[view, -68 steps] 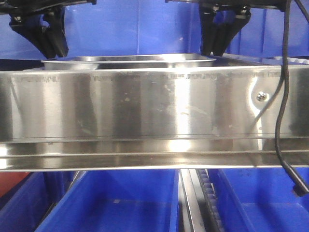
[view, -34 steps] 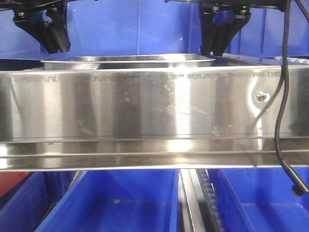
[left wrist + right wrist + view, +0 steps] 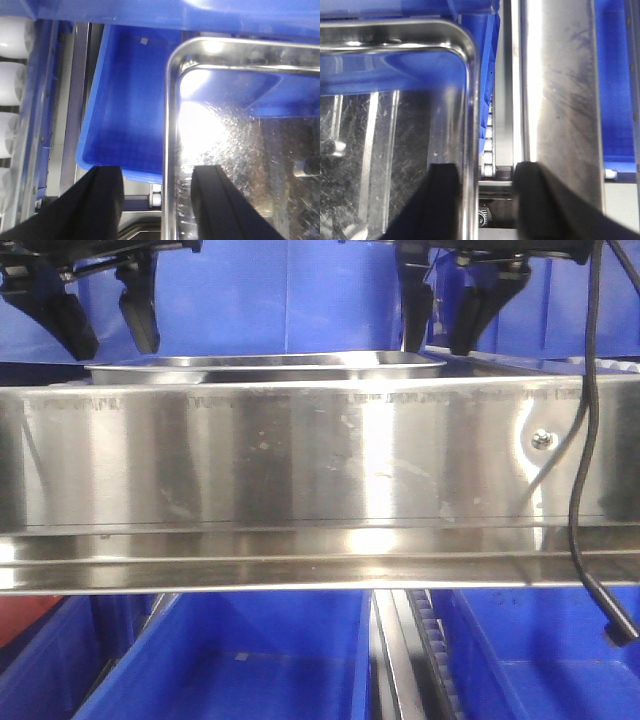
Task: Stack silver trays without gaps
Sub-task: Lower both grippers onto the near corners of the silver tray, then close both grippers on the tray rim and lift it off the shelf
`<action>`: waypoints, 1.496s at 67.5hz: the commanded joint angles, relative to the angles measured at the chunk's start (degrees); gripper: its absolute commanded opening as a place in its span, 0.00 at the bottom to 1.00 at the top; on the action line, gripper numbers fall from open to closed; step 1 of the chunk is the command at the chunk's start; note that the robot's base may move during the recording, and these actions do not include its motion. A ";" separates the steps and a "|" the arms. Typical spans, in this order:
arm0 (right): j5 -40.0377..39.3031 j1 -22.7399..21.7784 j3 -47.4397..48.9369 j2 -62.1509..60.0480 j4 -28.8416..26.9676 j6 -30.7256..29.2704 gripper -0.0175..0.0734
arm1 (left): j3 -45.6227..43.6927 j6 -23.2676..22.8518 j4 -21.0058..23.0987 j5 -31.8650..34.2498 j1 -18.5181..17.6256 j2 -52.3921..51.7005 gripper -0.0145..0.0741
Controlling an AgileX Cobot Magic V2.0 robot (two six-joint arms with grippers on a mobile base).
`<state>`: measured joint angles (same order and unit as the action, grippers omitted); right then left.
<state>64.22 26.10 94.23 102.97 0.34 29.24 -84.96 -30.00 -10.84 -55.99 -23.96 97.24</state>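
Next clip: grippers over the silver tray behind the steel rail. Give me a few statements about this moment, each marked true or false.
1. The left gripper and the right gripper are both open. True.
2. The left gripper is clamped on the rim of the silver tray. False: its fingers are spread either side of the rim.
3. A black cable hangs down at the right of the front view. True.
4. The bins below the steel rail are green. False: they are blue.
5. A screw sits in the rail near its right end. True.
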 commanded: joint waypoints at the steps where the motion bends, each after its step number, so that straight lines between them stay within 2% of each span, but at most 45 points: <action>1: -1.94 0.12 0.55 0.12 -0.34 -0.04 0.33 | -0.50 -0.28 -0.32 0.41 -0.39 0.22 0.43; 56: -2.82 0.12 0.55 4.68 -2.42 0.06 0.33 | -0.50 -0.38 1.09 -0.08 -0.39 4.29 0.42; 64: -2.82 0.12 0.55 4.68 -2.42 0.06 0.33 | -0.50 -0.38 1.20 -0.12 -0.39 4.29 0.38; 80: -2.92 0.12 0.55 4.68 -2.42 0.06 0.31 | -0.50 -0.38 1.62 -0.12 -0.39 4.29 0.13; 87: -2.39 0.12 1.01 4.68 -2.42 0.06 0.16 | -0.50 -0.38 1.62 0.28 -0.39 4.29 0.15; 93: -1.66 0.12 2.24 4.33 -2.42 0.06 0.17 | -0.93 -0.53 1.62 0.09 -0.39 4.15 0.15; 101: -1.66 0.12 4.24 2.20 -1.95 0.06 0.17 | -3.24 -1.63 1.07 -3.32 -1.65 2.88 0.15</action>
<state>63.70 26.08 96.55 107.53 -1.83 29.51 -86.40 -30.90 -9.14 -56.80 -24.16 101.48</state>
